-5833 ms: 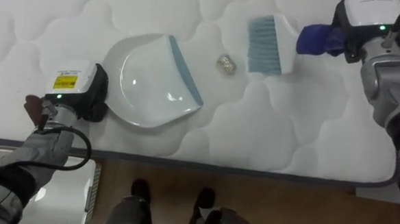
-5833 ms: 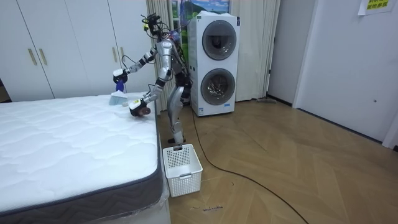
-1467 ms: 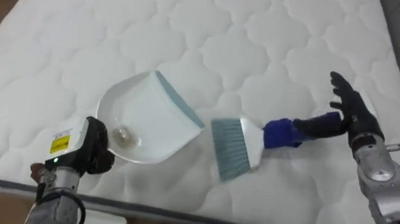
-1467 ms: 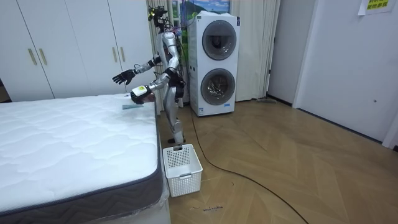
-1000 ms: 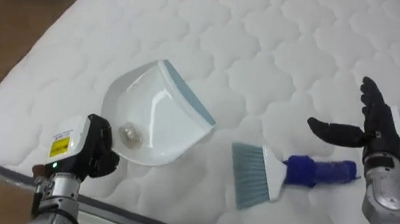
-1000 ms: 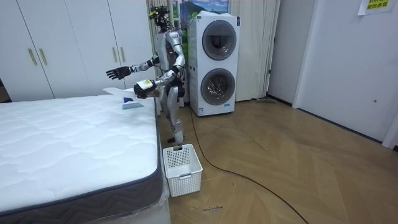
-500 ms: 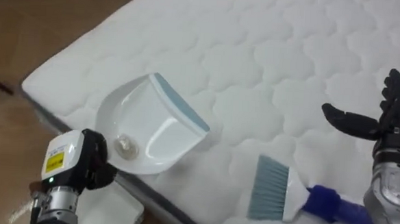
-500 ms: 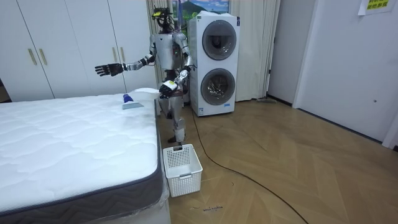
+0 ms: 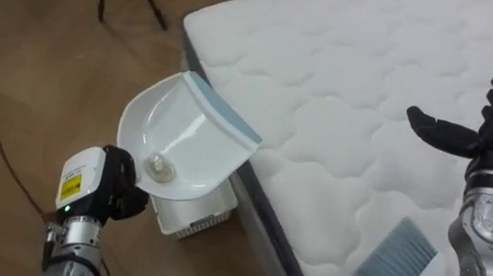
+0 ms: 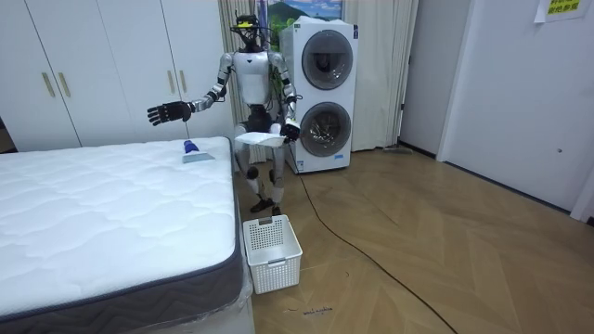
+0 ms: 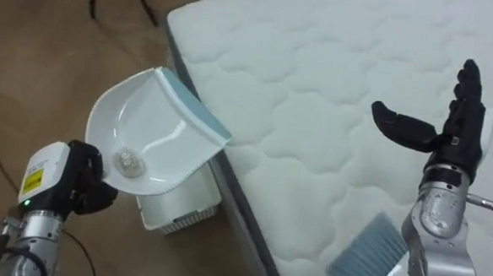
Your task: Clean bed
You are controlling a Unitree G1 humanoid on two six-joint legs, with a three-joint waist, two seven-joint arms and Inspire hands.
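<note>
My left hand (image 9: 113, 192) is shut on the rear of a white dustpan (image 9: 183, 139) with a blue-grey lip. It holds the pan in the air beyond the mattress corner, above a white basket (image 9: 196, 217) on the floor. A small crumpled ball (image 9: 156, 169) lies in the pan's deep end. The blue-handled brush (image 9: 396, 260) lies loose on the mattress (image 9: 359, 85) near its edge. Above the bed my right hand (image 9: 475, 137) is raised, open and empty. In the room view I stand at the bed's far corner with the dustpan (image 10: 263, 137) held before me.
Wooden floor lies to the left of the bed, with a dark cable across it. The basket (image 10: 272, 250) stands on the floor beside the bed's side. Stacked washing machines (image 10: 320, 93) stand behind me, and wardrobes line the back wall.
I have turned away from the bed. The dustpan has swung off the mattress and out over the floor and basket. The brush stays on the bed; my right hand has opened.
</note>
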